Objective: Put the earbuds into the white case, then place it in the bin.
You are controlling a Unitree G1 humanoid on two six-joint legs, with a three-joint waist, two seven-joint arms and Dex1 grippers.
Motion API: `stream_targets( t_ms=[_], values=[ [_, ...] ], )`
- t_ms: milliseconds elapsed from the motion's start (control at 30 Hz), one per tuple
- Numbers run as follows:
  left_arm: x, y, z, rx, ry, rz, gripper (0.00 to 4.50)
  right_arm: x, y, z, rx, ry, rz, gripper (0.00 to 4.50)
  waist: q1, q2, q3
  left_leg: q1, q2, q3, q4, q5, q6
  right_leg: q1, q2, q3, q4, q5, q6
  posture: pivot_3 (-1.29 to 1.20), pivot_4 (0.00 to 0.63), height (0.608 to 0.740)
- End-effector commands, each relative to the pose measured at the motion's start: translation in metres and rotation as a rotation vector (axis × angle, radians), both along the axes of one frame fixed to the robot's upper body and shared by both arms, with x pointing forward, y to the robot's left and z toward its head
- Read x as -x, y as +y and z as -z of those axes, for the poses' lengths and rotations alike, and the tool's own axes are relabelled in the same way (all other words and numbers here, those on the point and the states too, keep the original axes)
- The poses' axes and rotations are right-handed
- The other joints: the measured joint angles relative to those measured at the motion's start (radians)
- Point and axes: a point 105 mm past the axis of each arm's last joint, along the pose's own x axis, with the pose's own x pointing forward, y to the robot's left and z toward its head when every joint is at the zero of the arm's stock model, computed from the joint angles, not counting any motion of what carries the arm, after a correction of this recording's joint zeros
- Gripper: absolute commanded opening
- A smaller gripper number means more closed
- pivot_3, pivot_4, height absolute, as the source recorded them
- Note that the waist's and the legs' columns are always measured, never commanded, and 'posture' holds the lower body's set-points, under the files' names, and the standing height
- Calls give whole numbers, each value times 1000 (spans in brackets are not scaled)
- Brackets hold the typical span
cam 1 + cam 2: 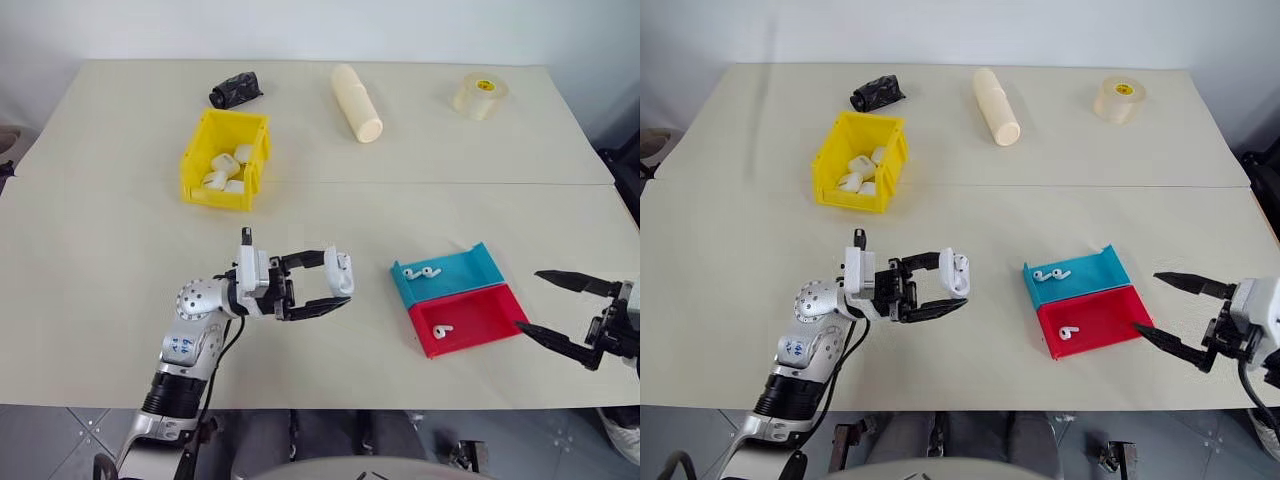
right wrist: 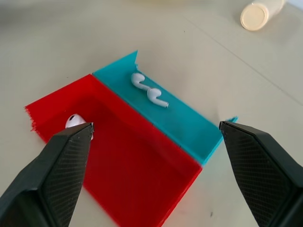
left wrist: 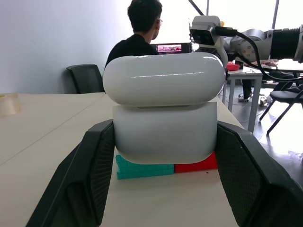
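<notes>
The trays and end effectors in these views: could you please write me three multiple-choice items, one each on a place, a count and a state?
1. Where does the red tray lie?
A. against the blue tray
B. inside the yellow bin
C. beside the tape roll

2. How many earbuds lie in the blue tray?
A. none
B. two
C. four

3. How is the left end effector?
A. open and empty
B. shut on the white case
C. shut on the cream cylinder

Answers: 1 A, the trays share an edge. 2 B, two white stems lie there. 3 B, its fingers clamp the case's sides; the right end effector is open.
</notes>
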Motion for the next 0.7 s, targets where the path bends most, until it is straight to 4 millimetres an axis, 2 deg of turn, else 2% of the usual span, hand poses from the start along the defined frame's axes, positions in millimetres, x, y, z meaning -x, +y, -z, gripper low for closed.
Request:
stream_targets(
  t_ms=[33, 233, 333, 500, 700],
  values=[
    [4, -3, -5, 11, -46, -4, 2776, -11, 20, -14, 82, -1, -106, 4440, 2, 1, 0, 0, 0, 0, 0, 0, 0, 0, 0, 0, 0, 0, 0, 0, 150, 740],
    [3, -8, -6, 30, -45, -27, 2776, -50, 47, -34, 219, 89, -148, 4440, 5, 2, 1, -2, 0, -2, 1, 0, 0, -1, -1, -1, 1, 0, 0, 0, 150, 740],
    [4, -10, -7, 35, -44, -27, 2776, -61, 47, -31, 327, 141, -141, 4440, 9, 2, 1, -3, -1, -4, 2, 0, 0, -1, -2, -3, 0, 0, 0, 0, 150, 740],
    [7, -15, -8, 36, -44, -10, 2776, -94, 53, -36, 567, 198, -106, 4440, 1, 4, 2, -5, -3, -2, 2, 0, 1, -2, -5, -3, -1, 1, 1, 0, 150, 740],
    [8, -21, -10, 51, -39, 0, 2776, -100, 72, -26, 704, 266, -184, 4440, 4, 5, 3, -5, -1, -2, 1, 1, -1, -4, -3, -3, 0, 0, 0, 0, 150, 740]
  ],
)
